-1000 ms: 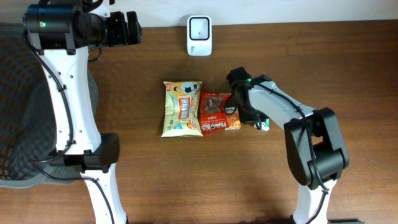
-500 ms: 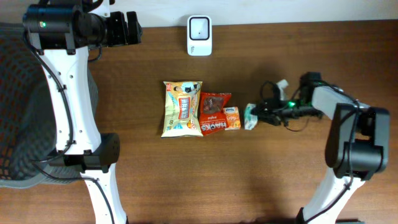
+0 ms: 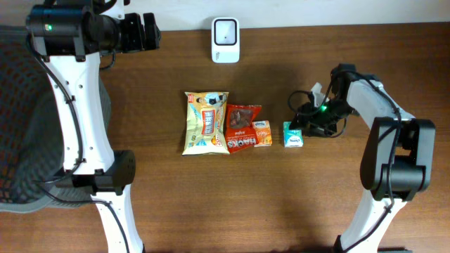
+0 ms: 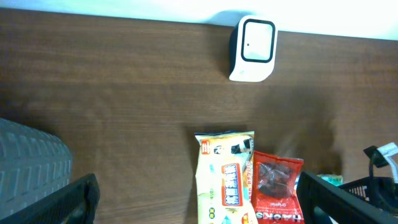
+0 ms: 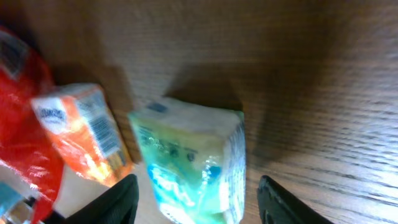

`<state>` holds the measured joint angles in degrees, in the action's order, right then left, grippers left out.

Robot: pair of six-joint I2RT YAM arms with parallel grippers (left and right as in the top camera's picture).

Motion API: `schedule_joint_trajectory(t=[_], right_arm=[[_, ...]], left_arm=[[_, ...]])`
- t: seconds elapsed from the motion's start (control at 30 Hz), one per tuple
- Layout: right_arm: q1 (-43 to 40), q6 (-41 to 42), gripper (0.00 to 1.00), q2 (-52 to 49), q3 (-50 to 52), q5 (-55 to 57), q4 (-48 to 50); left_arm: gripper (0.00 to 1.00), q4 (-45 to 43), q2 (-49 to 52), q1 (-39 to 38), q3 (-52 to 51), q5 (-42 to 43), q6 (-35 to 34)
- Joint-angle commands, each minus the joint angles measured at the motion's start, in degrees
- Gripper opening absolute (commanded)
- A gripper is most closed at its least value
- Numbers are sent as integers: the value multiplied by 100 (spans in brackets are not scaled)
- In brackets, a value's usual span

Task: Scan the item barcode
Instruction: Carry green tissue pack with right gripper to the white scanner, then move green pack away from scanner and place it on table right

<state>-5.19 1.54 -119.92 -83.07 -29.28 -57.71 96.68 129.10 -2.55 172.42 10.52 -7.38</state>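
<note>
Teal packet (image 3: 293,135) flat on the bench (image 3: 232,204), right claw (image 3: 308,128) spread just beside it.
Last in a row after orange box (image 3: 262,133), red packet (image 3: 242,128) and yellow packet (image 3: 205,122); white scanner (image 3: 225,31) well apart at the far edge; left claw (image 3: 146,31) spread wide, far left.
</note>
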Motion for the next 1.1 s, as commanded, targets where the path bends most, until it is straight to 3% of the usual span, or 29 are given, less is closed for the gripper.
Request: schedule_joint_trajectory(t=[0.0, 0.03, 0.1, 0.13, 0.23, 0.3, 0.4, 0.43, 0.5, 0.57, 0.67, 0.73, 0.83, 0.93, 1.07], right_arm=[[2, 92, 54, 50, 413, 127, 275], [4, 90, 52, 50, 529, 129, 356], [4, 396, 6, 50, 774, 127, 621], [4, 498, 4, 61, 721, 96, 634], [4, 498, 4, 63, -2, -66, 494], [153, 501, 4, 61, -1093, 57, 503], [1134, 774, 4, 61, -2076, 2391, 2286], [1550, 525, 4, 42, -2074, 3425, 3080], [2361, -1143, 4, -212, -2072, 4634, 4948], [2734, -2522, 4, -688, -2072, 4819, 6172], [2898, -3174, 4, -1283, -2072, 4693, 7438], [2953, -3176, 4, -1502, -2072, 3950, 7672], [2951, -3246, 4, -1668, -2072, 3849, 7827], [2949, -3869, 4, -1832, -2072, 3827, 7834], [2955, -6413, 4, -1895, -2072, 4089, 7890]], left_arm=[[99, 2, -125, 11, 68, 39, -33], [99, 2, -125, 9, 68, 39, -33], [99, 2, -125, 9, 68, 39, -33], [99, 2, -125, 9, 68, 39, -33], [99, 2, -125, 9, 68, 39, -33], [99, 2, -125, 11, 68, 39, -33], [99, 2, -125, 9, 68, 39, -33], [99, 2, -125, 9, 68, 39, -33], [99, 2, -125, 9, 68, 39, -33], [99, 2, -125, 9, 68, 37, -33], [99, 2, -125, 9, 68, 39, -33], [99, 2, -125, 9, 68, 39, -33], [99, 2, -125, 9, 68, 39, -33], [99, 2, -125, 9, 68, 39, -33], [99, 2, -125, 9, 68, 39, -33]])
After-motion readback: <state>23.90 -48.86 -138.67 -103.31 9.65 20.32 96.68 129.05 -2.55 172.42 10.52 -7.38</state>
